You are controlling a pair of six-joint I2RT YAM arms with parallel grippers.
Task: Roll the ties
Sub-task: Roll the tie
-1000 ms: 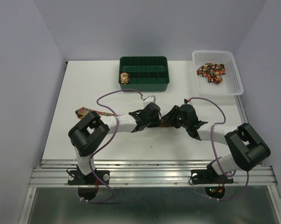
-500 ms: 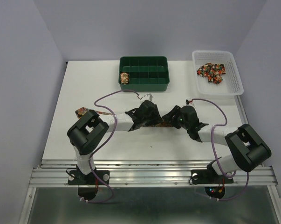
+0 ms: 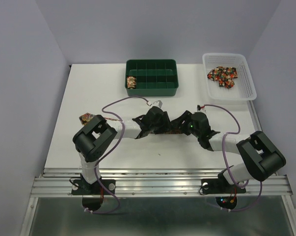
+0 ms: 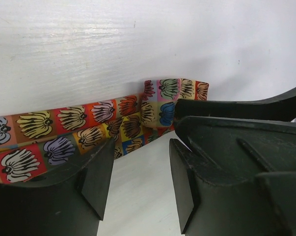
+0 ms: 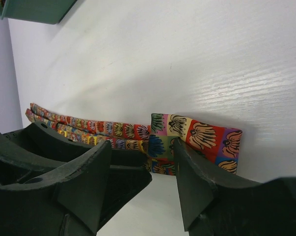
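- Centre of the white worktop (image 3: 89, 88): the two arms meet tip to tip over one tie (image 4: 89, 123) that lies flat as a long strip, its far end showing by the left arm's elbow.
- The left pincer (image 4: 140, 162) stands released, bare worktop between its fingers. The tie runs crosswise just beyond the fingertips, with its folded end off the right-hand finger.
- The right pincer (image 5: 143, 167) is likewise released and holds nothing. The tie's folded end lies just past its fingertips, and the strip trails away to the left.
- Whether either pincer touches the fabric cannot be told.
- At the back, a rolled tie (image 3: 131, 82) sits at the left end of the green tray (image 3: 151, 91).
- Back right, a heap of ties (image 3: 222, 76) fills part of the white basket (image 3: 248, 86).
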